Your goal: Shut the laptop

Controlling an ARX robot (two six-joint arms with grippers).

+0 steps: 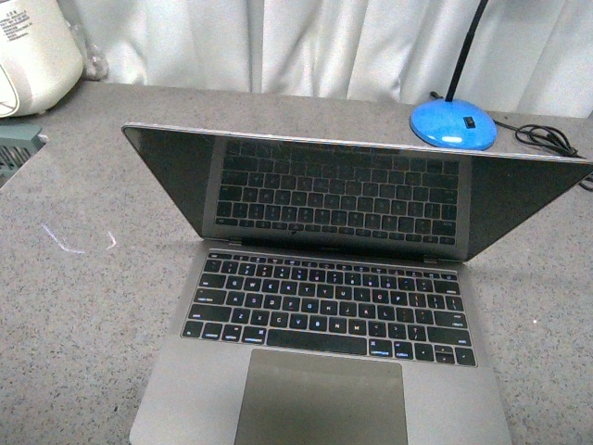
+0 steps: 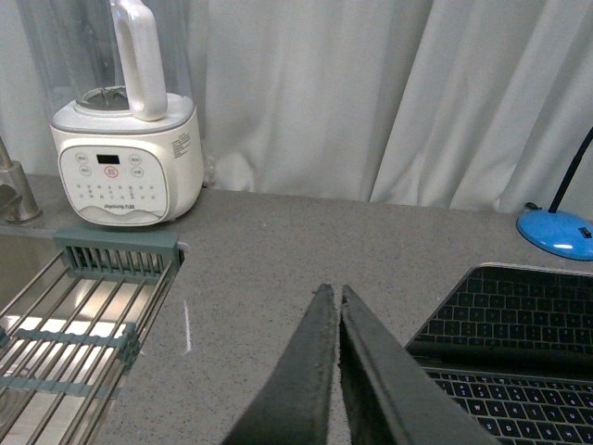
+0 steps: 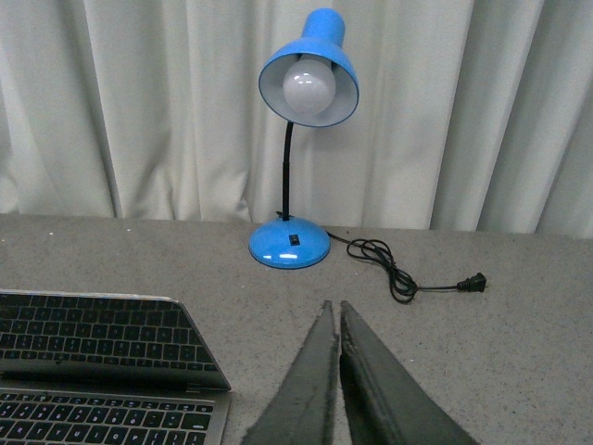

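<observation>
Laptop [image 1: 338,297] open, screen [image 1: 343,190] facing robot, hinge [image 1: 334,248] crosswise.

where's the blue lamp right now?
In the front view the blue desk lamp stands at the back right of the counter, just behind the upper right screen edge of the open laptop, in front of the white curtain.

— What is behind the counter?
— White pleated curtains [image 3: 139,111], evenly lit.
— And the surface?
— A grey speckled countertop [image 1: 74,297]. A blue desk lamp [image 3: 289,244] stands at the back, its cord [image 3: 394,273] unplugged. A white blender [image 2: 125,167] sits by a sink [image 2: 23,269] with a wire rack [image 2: 93,324].
</observation>
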